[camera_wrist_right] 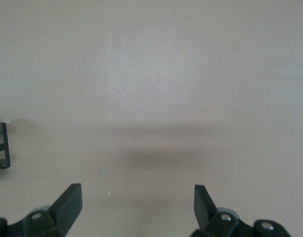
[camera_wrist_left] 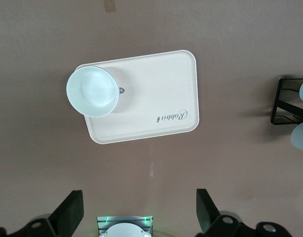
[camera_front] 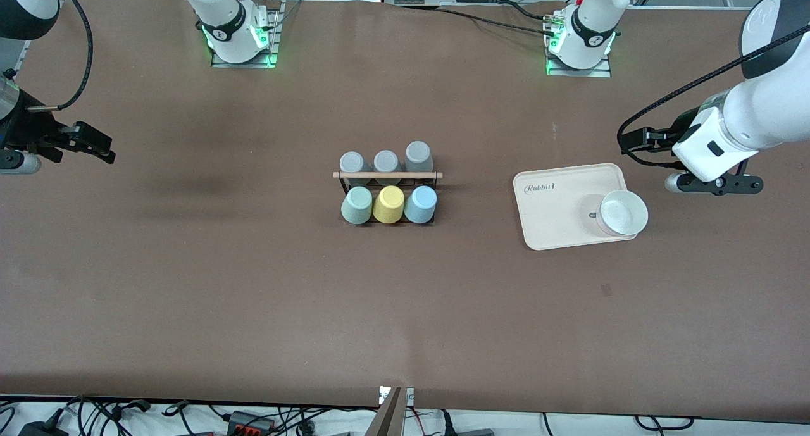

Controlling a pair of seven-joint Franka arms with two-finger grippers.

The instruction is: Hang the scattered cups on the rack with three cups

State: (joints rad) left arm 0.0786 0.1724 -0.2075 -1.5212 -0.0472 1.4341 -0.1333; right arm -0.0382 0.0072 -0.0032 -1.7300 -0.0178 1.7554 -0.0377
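Mint-green cup and light blue cup sit on the rack, mid-desk. Both grippers, left gripper near the tray and right gripper at its desk edge, wait with fingers apart. Your risk: a careless reach nudging cups off.

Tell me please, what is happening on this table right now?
Nothing is being handled at this moment. The rack stands mid-table with six cups on it, among them the mint-green cup and the light blue cup, with a yellow cup between them. The left gripper hangs open by the cream tray, which holds a white bowl. The right gripper waits open over bare table.
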